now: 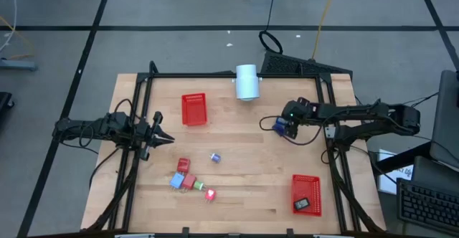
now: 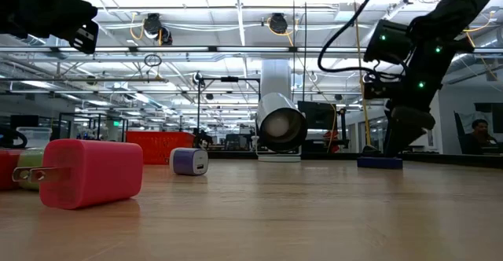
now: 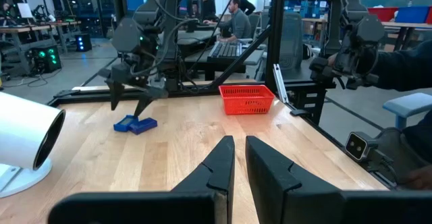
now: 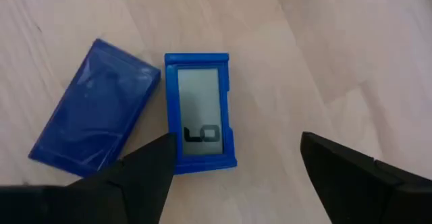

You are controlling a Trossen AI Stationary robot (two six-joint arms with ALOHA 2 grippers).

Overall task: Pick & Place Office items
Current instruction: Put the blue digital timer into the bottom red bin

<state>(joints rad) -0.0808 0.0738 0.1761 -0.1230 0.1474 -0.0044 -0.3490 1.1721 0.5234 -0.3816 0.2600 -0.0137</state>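
Table (image 1: 244, 195): one black item (image 1: 302, 204) lies in the red basket (image 1: 306, 184) at five o'clock; the basket (image 1: 193, 109) at eleven looks empty. Red and light blue pieces (image 1: 188, 181) wait at seven. My right pincer (image 4: 233, 163), spread, hovers over two blue pieces (image 4: 200, 109) at two o'clock. My left pincer (image 3: 239, 158) is pressed together. Most remains.

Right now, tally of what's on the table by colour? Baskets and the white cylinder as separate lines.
Dark blue pieces: 2, under the open right gripper
Red pieces: 3
Light blue piece: 1
Green piece: 1
Bluish-white piece: 1
Black piece: 1, in a basket
Red baskets: 2
White cylinder: 1
Total: 12
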